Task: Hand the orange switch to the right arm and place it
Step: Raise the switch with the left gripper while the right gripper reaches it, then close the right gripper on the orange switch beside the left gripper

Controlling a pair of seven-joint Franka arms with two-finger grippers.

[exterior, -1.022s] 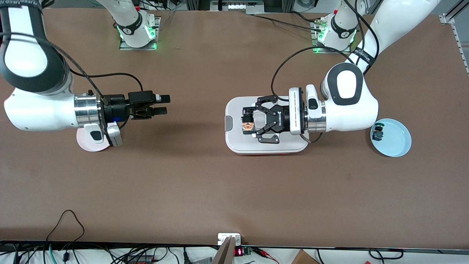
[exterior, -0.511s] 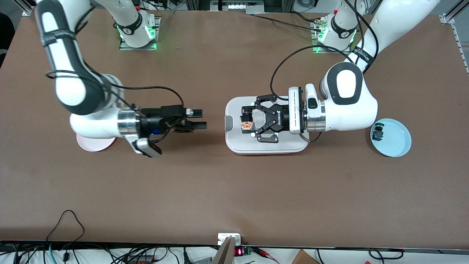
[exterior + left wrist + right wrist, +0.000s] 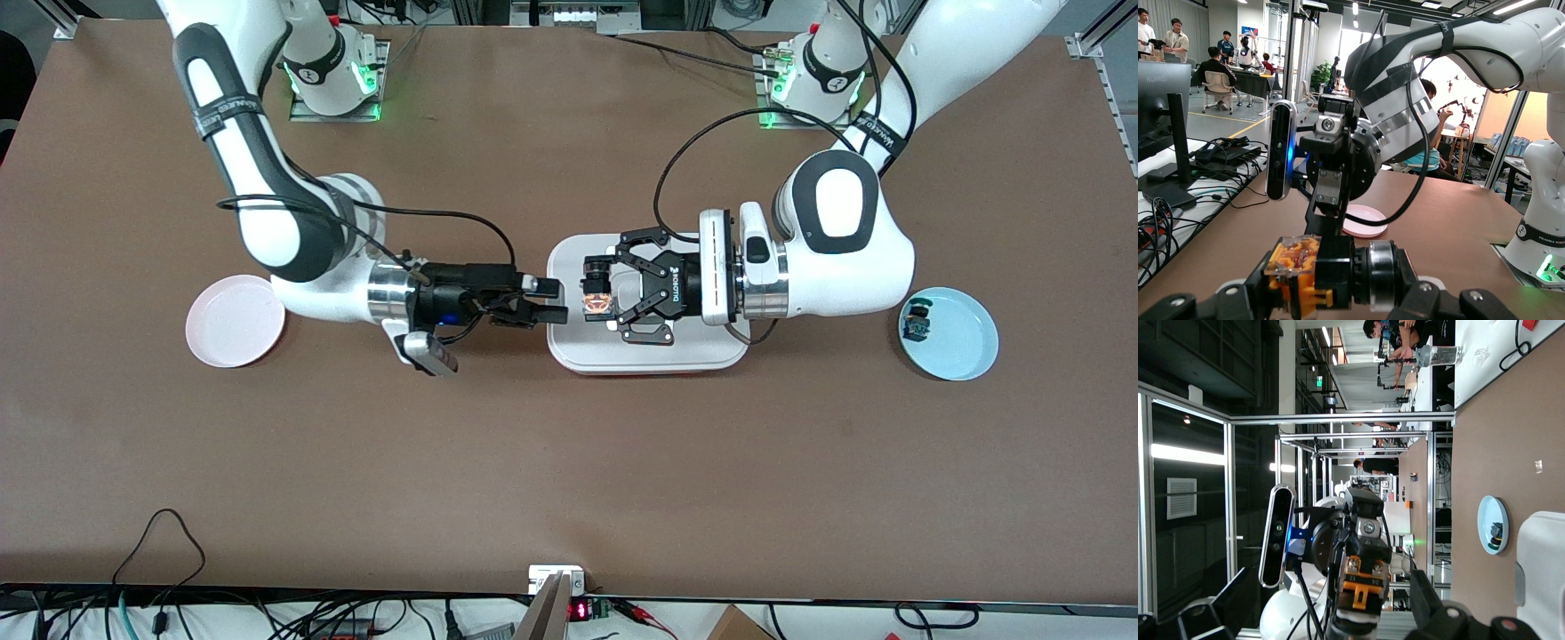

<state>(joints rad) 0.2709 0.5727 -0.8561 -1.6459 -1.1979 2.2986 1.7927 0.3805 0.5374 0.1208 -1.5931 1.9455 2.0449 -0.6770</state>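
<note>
While the left gripper (image 3: 594,300) hovered over the white tray (image 3: 711,356) at mid-worktop, its fingers were clamped on the orange switch (image 3: 598,302), held clear of the tray with its cap turned toward the right arm's end; the right gripper (image 3: 553,302) was level with it, over the tray's edge, its two fingers spread wide and just short of the switch. A pink plate (image 3: 233,321) lay toward the right arm's end; a blue plate (image 3: 960,342) carrying a small dark part (image 3: 917,323) lay toward the left arm's end.

Orange switch (image 3: 1297,277) clamped in left end effector (image 3: 1311,300).
</note>
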